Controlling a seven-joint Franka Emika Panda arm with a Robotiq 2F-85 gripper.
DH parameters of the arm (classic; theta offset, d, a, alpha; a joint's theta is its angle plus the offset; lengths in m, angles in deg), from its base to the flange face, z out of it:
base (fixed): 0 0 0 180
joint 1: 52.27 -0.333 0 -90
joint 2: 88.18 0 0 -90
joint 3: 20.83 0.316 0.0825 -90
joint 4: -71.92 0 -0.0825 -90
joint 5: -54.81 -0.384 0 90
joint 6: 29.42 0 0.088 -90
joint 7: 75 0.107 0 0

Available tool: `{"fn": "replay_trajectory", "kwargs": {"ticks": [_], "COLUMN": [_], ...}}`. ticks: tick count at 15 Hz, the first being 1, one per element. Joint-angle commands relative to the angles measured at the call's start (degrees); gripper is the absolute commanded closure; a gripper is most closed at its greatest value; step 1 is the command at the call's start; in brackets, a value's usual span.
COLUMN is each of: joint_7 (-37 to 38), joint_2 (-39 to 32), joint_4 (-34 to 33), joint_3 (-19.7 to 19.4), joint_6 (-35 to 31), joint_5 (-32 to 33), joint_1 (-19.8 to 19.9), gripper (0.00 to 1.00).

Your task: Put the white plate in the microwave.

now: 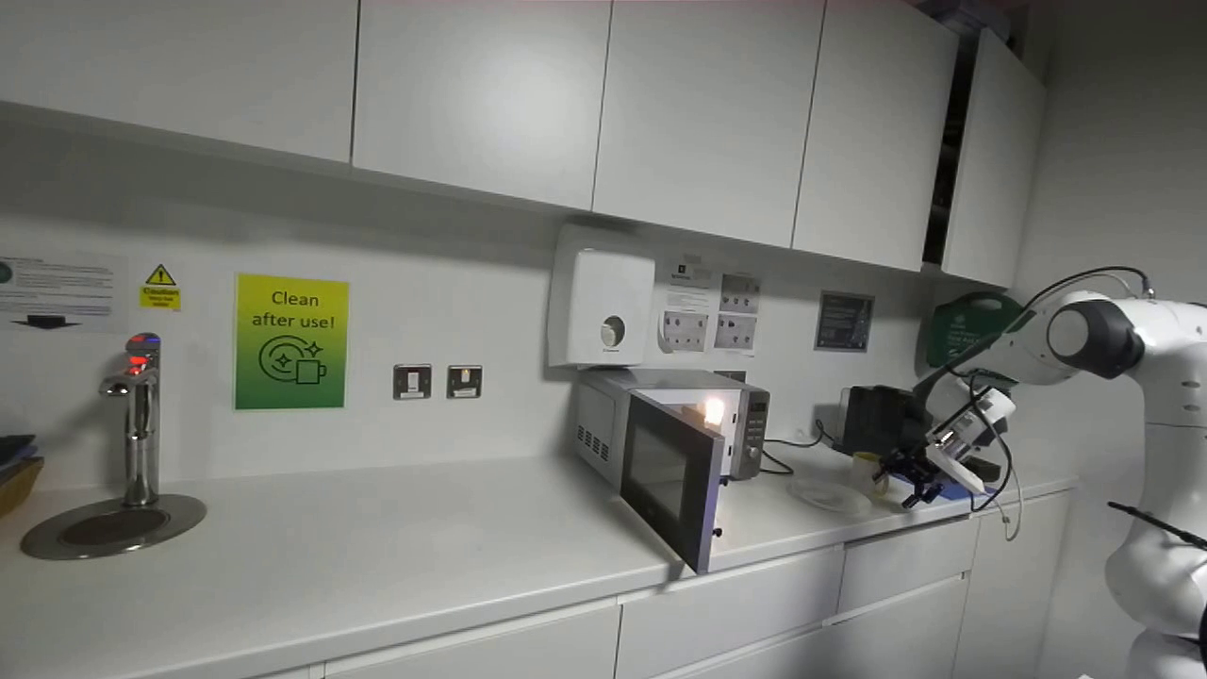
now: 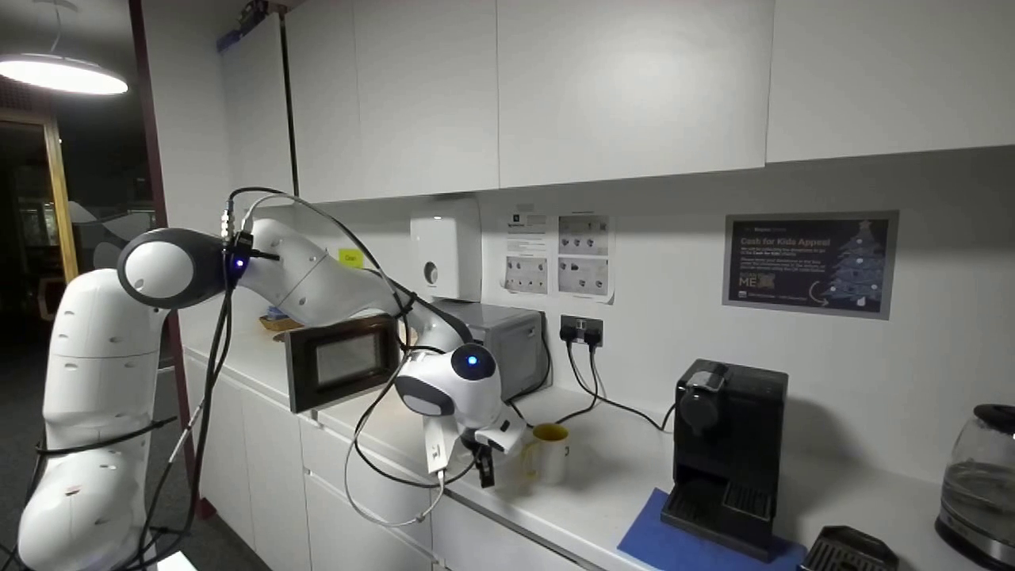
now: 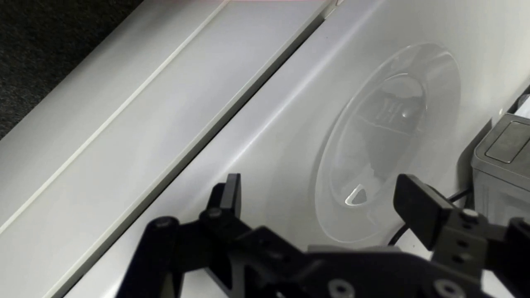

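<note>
One precondition is judged met: in an exterior view, left to right, the microwave (image 1: 660,453) is found standing open and lit inside. Next, the white plate (image 1: 830,497) is seen lying on the counter (image 1: 377,547), ungrasped; lifting, carrying and placing are judged outstanding. Farther along, near the yellow-lined mug (image 1: 863,469), the gripper (image 3: 317,182) is noted with jaws spread wide and nothing held, pitched downward. At far right, the arm (image 1: 1165,377) is observed bent, sloping down toward the counter
</note>
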Motion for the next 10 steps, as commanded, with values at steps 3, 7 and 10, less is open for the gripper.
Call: {"fn": "replay_trajectory", "kwargs": {"ticks": [3, 7, 10], "joint_7": [-6.4, -9.8, -11.5], "joint_2": [-3.4, -4.4, -5.1], "joint_4": [-2.6, -3.6, -4.4], "joint_3": [1.8, 2.0, 2.1], "joint_6": [0.0, 0.3, 0.9], "joint_5": [-7.1, -10.7, -13.0], "joint_1": [2.7, 3.4, 3.6], "gripper": [0.0, 0.0, 0.0]}}
